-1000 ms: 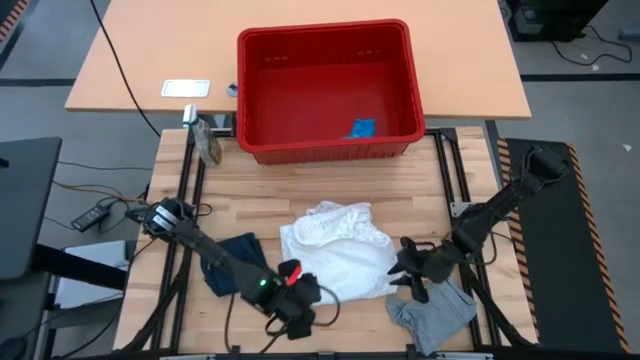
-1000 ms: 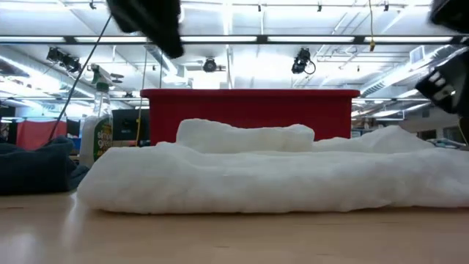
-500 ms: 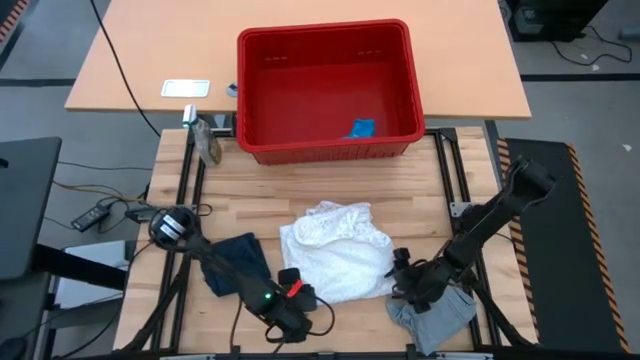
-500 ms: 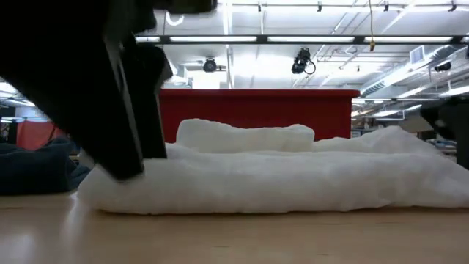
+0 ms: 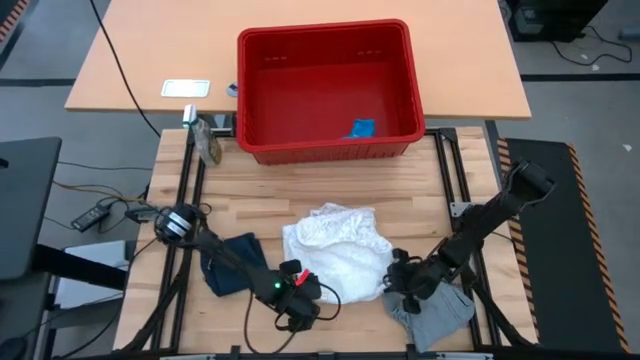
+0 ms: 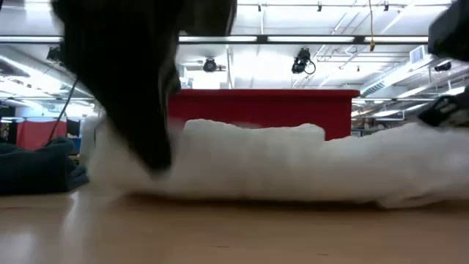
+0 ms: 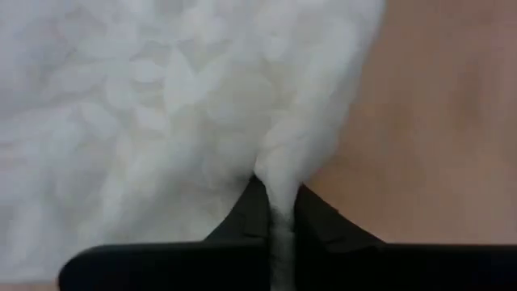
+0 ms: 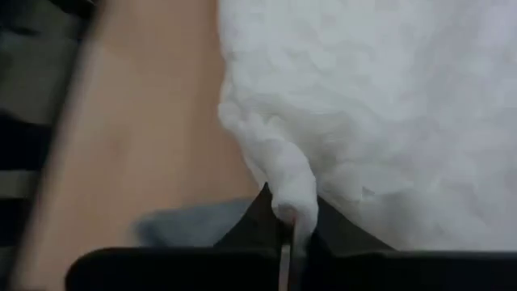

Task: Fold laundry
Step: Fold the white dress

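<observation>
A: Where was the white cloth (image 5: 335, 250)?
B: It lay crumpled on the bench (image 5: 300, 190), a little toward the front edge, between the navy cloth (image 5: 232, 265) on the left side and the grey cloth (image 5: 435, 312) near the front right corner.

A: And the left gripper (image 5: 303, 292)?
B: It was down at the cloth's front left corner. In its wrist view the fingers (image 7: 246, 218) were pressed together on a thin ridge of the white fabric.

A: The right gripper (image 5: 395, 280)?
B: It sat at the cloth's front right corner, just beside the grey cloth. Its fingers (image 8: 262, 218) pinched a small peak of white fabric between them.

A: Was the cloth off the bench?
B: In the low view most of it rested on the wood; I couldn't tell whether the pinched corners were raised.

A: Anything else on there?
B: A red basket (image 5: 325, 145) stood at the back edge with a small blue item (image 5: 362, 127) inside.
</observation>
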`<state>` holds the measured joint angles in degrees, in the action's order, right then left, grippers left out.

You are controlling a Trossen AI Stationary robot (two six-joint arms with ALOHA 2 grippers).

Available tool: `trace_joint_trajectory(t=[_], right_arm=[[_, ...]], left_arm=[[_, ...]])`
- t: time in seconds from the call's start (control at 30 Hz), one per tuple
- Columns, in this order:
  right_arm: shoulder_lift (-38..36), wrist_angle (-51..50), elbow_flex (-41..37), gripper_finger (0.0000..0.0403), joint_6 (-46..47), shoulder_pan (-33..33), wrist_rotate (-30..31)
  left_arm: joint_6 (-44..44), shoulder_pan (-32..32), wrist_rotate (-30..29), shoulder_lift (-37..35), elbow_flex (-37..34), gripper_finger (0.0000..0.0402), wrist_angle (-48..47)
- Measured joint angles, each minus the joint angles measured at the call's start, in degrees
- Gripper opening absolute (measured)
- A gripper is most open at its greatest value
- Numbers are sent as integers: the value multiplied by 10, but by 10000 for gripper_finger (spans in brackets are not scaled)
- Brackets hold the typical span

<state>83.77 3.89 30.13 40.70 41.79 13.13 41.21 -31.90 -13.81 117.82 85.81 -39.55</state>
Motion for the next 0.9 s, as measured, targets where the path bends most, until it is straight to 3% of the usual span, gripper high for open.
trace_joint_trajectory(t=[0.13,0.27,0.5,0.6,0.7,0.9], right_arm=[[-67,-10,0,29,57,0,-45],[-145,-17,1,18,86,-10,-54],[-261,-99,1,15,89,-110,39],[-270,-161,-2,15,88,-189,33],[-252,-172,-24,15,88,-270,-11],[-202,-76,-78,15,108,-388,-59]], left_arm=[[2,11,60,-61,5,22,13],[-1,26,75,-119,5,19,6],[10,95,61,-199,5,18,-100],[27,145,59,-206,4,18,-166],[51,196,58,-204,-29,17,-195],[76,295,123,-203,-181,19,-76]])
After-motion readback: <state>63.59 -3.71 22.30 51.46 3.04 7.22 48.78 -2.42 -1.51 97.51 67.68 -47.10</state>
